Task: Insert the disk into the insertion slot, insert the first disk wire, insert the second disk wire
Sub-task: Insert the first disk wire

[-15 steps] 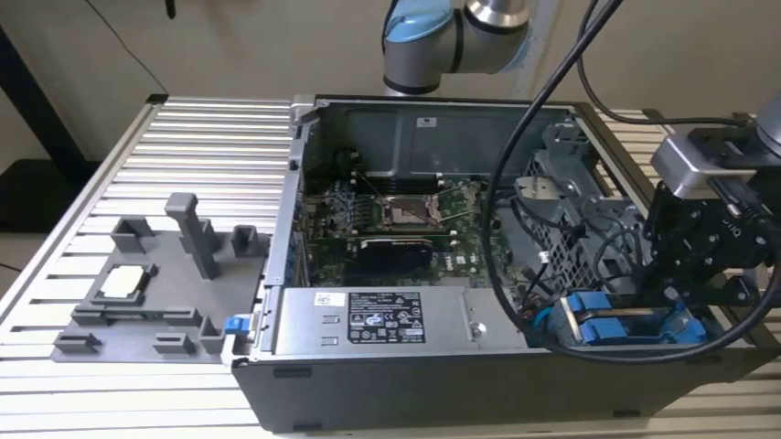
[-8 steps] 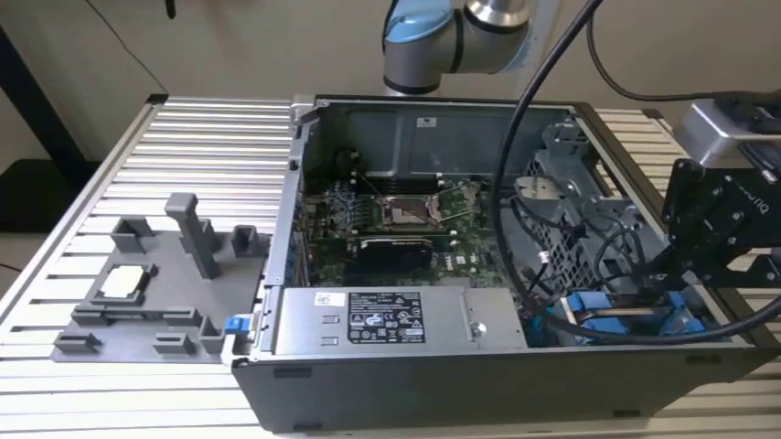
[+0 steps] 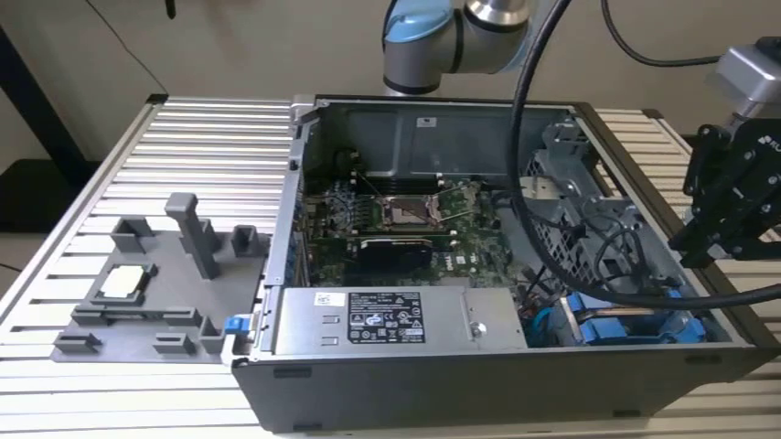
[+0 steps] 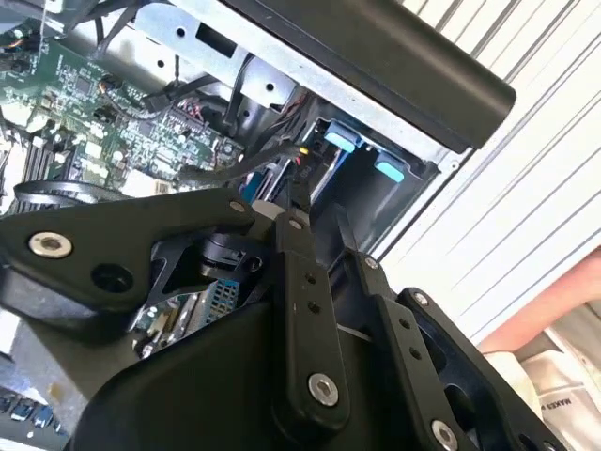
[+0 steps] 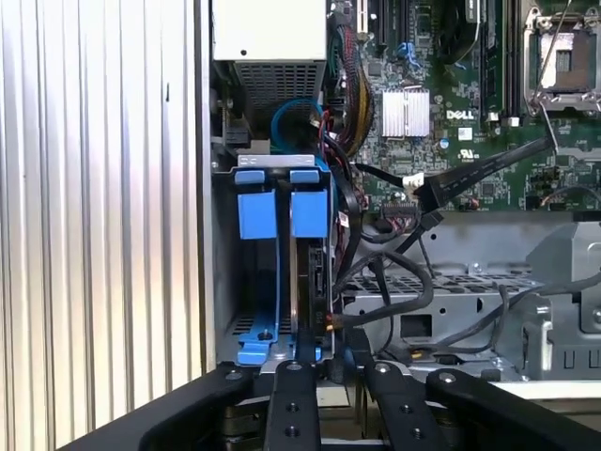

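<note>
1. The open computer case (image 3: 488, 398) lies on the slatted worktop (image 3: 208, 155). The insertion slot (image 3: 628, 325) is in the case's near corner at the exterior view's right, marked by bright blue fittings.
2. In the first wrist view the disk (image 5: 310, 282) stands on edge inside that slot, beside its blue carrier. Its long axis runs along the bay, from the end effector's side towards the two blue tabs (image 5: 282, 211). Its label face is hidden.
3. The end effector (image 5: 329, 357) hangs over the slot's end, pointing into it. It is partly open.
4. The grey metal box (image 3: 390, 320) carries a black-and-white sticker, but I cannot make out its print.
5. A black cable connector (image 5: 427, 193) lies loose by the motherboard (image 5: 451, 103).
</note>
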